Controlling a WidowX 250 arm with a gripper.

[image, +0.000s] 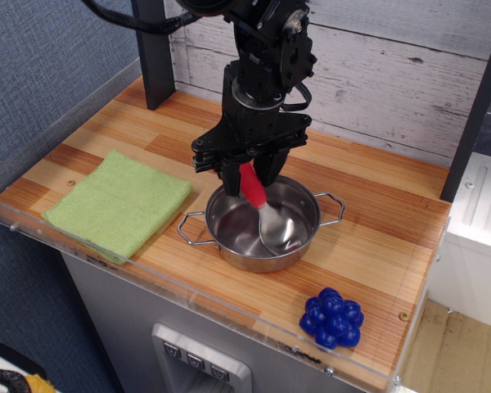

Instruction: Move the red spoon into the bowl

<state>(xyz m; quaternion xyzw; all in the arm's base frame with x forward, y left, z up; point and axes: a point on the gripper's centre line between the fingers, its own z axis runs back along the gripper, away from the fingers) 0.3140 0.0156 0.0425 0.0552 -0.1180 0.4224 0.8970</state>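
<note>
Black fingers of the gripper (250, 168) look parted around the top of the red spoon (262, 209), though whether they grasp it or have let go cannot be told. Its ribbed plastic handle seems the stiff, grippy place to hold; the polished metal end looks slippery. That end rests inside the steel bowl (307, 221), which holds nothing else, the handle leaning up toward the gripper.

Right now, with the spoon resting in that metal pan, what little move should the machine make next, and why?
Probably lift the pincer away, making sure first that it has let go. The red spoon already has its silver end down inside the bowl, apparently resting on the bottom, while the pincer's fingers look parted around the red handle just above the rim. Backing away should leave the spoon lying in the bowl.
</note>
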